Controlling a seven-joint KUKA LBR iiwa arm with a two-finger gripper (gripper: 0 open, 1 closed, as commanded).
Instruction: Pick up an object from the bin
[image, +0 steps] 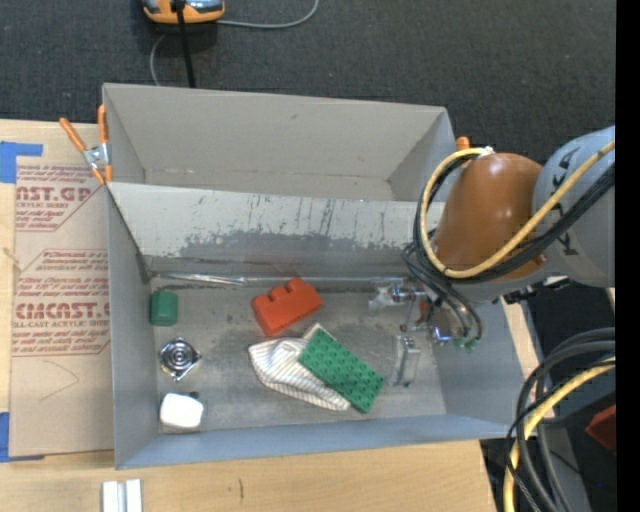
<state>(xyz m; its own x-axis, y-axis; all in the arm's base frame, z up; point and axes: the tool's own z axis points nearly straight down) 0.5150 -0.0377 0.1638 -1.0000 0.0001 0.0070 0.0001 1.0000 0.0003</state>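
Gripper (408, 345) hangs at the bin's (280, 150) right, beside a green studded plate (342, 370); I cannot tell my grip's width.

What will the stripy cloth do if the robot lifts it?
The striped cloth lies crumpled, so it would probably droop and hang floppy. The green studded plate rests on it, so that would likely slide off.

Arm (585, 215) in from the right, orange wrist cover (490, 205) uppermost, end effector (408, 345) low beneath it.
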